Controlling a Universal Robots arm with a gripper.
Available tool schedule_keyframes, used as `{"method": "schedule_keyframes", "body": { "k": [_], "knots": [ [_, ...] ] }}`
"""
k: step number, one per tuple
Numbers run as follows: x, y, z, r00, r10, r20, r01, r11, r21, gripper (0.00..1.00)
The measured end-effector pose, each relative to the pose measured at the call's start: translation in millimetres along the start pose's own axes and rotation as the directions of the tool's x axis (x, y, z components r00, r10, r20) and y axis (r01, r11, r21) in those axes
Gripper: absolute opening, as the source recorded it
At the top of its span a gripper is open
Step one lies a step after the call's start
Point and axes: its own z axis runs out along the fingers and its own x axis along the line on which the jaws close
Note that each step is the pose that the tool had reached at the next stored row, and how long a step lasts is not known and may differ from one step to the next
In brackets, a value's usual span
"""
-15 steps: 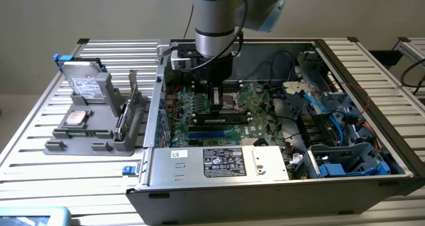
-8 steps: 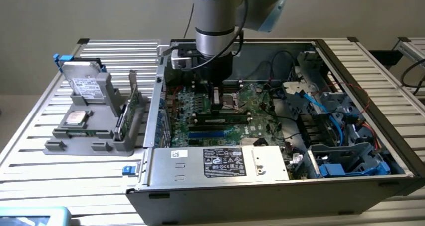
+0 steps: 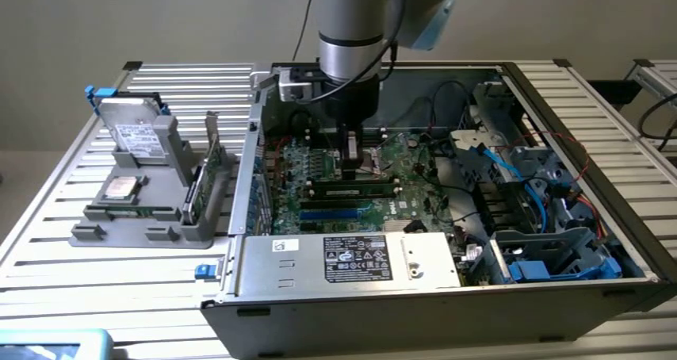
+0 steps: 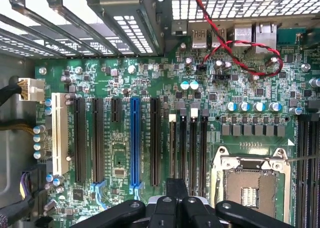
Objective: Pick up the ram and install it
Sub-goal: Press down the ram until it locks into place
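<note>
Hovering low inside the open computer case (image 3: 592, 217), the gripper (image 3: 353, 163) has its fingers drawn together over the motherboard (image 4: 150, 138). Just below its fingertips, toward the power supply (image 3: 349, 258), the ram (image 3: 353, 191) lies seated in a memory slot.

Green motherboard (image 4: 165, 112); blue slot (image 4: 134, 140); red twisted wire (image 4: 235, 50).

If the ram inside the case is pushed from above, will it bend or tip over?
The ram is a thin, narrow board that seems to stand on its long edge over the motherboard, but the slot keeps it from tipping sideways easily. It looks stiff, but is probably fragile if twisted. Being so slim, it is likely light.
</note>
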Motion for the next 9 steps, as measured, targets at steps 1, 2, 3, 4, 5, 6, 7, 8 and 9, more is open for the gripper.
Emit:
{"method": "schedule_keyframes", "body": {
  "k": [1, 2, 3, 4, 5, 6, 7, 8, 9],
  "knots": [
    [0.4, -1.6, -0.3, 1.0, 0.0, 0.0001, 0.0, 1.0, -0.0005, 0.11],
    [0.9, -3.4, -0.5, 1.0, 0.0, 0.0001, 0.0, 1.0, -0.001, 0.11],
    [1.3, -5.1, -0.7, 1.0, 0.0, 0.0, 0.0, 1.0, -0.0015, 0.11],
    [1.6, -6.9, -0.8, 1.0, 0.0, 0.0, 0.0, 1.0, -0.0019, 0.11],
    [1.7, -8.6, -0.8, 1.0, 0.0, 0.0002, 0.0, 1.0, -0.0021, 0.11],
    [2.0, -10.4, -0.8, 1.0, 0.0, 0.0, 0.0, 1.0, -0.0027, 0.11],
    [2.1, -11.8, -0.8, 1.0, 0.0, 0.0002, 0.0, 1.0, -0.003, 0.11],
    [2.2, -12.7, -0.9, 1.0, 0.0, 0.0, 0.0, 1.0, -0.0035, 0.11],
    [2.2, -13.3, -0.9, 1.0, 0.0, 0.0, 0.0, 1.0, -0.0039, 0.11]
  ]
}}
